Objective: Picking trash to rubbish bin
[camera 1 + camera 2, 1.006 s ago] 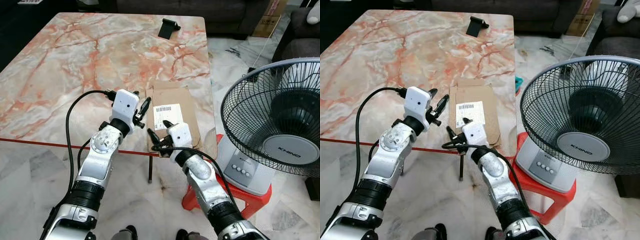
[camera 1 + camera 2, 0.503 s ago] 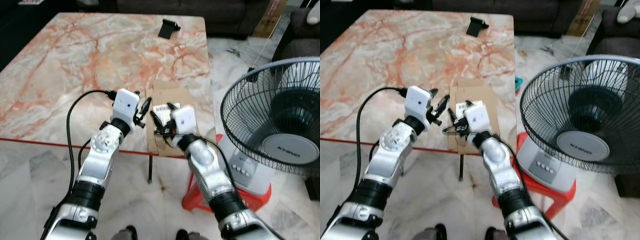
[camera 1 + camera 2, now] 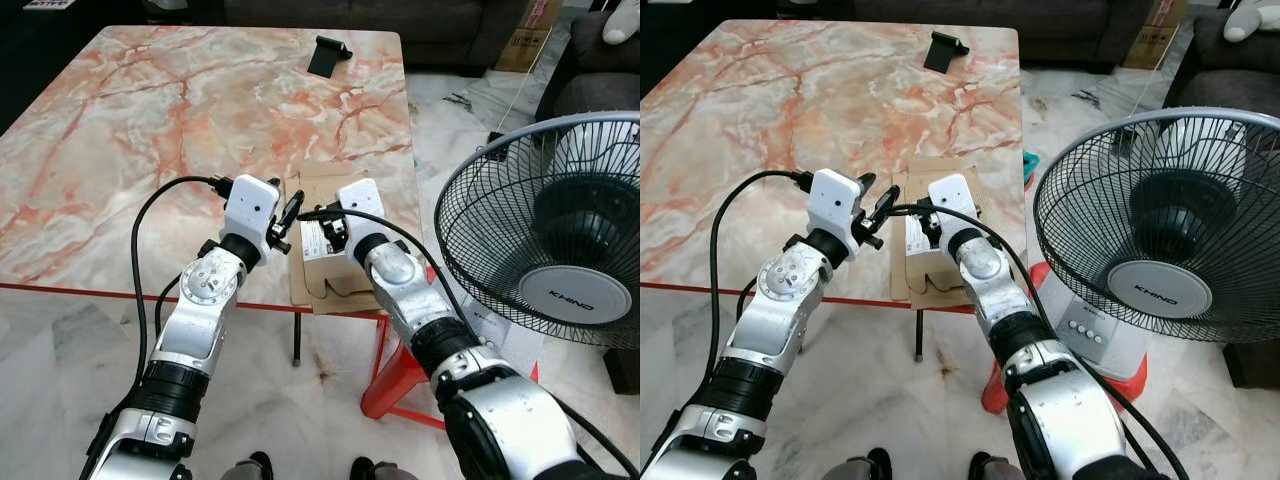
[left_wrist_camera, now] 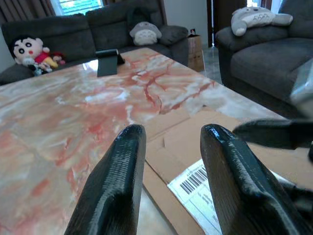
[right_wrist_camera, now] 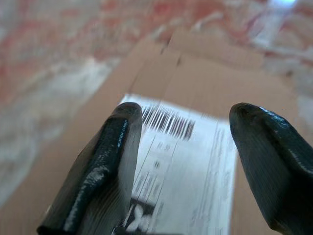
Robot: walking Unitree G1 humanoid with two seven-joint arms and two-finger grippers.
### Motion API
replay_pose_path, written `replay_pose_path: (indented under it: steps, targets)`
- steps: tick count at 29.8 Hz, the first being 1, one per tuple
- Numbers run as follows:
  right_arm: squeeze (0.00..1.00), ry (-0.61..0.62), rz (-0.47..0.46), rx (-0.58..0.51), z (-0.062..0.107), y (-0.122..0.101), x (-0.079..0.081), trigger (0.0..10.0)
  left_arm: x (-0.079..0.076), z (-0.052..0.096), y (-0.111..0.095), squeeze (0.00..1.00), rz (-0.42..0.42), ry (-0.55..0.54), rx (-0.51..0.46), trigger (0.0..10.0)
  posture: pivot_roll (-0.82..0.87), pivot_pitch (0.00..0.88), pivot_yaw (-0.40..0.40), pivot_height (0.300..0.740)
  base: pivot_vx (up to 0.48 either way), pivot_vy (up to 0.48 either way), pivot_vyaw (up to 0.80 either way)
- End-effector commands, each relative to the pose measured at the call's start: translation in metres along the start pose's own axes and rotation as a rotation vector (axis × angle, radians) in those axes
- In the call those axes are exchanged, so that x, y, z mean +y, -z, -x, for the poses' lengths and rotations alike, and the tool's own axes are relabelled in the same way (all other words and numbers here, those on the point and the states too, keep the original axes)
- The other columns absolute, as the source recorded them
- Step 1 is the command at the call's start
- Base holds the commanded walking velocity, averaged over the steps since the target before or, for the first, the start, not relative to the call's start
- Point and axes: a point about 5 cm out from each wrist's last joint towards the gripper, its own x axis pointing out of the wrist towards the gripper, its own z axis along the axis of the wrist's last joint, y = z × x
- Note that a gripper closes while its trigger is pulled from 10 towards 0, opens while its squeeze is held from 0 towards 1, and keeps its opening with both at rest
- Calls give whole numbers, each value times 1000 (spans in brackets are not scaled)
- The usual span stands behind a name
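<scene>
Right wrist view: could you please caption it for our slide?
Open right gripper fingers poised over the flattened cardboard box and its shipping label.

Head views downward; wrist views (close) share cardboard (image 4: 195, 147).

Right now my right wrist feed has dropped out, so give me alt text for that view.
The right gripper hangs open just above the flattened cardboard, its two black fingers straddling the white shipping label with its barcode. The marble table blurs beyond.

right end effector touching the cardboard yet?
Cannot tell. In the right wrist view the right end effector is open over the cardboard's white label, but its fingertips' depth is hard to judge, so no contact or gap shows plainly.
</scene>
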Motion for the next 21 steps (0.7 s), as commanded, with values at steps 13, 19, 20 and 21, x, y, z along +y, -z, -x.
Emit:
replay_pose_path:
  steps: [13,19,20,21]
  targets:
    - [0,-132,49,229,16,62,17,10000,-11,4,-3,0,23,88,15,10000,101,152,-23,740,0,0,0]
    - [0,-171,17,218,24,75,20,10000,-11,4,-3,0,31,96,21,10000,89,159,-22,740,0,0,0]
    - [0,-175,10,213,26,77,20,10000,-11,4,-3,0,33,98,21,10000,84,162,-21,740,0,0,0]
    - [0,-179,5,208,27,78,21,10000,-11,4,-3,0,35,98,21,10000,82,162,-20,740,0,0,0]
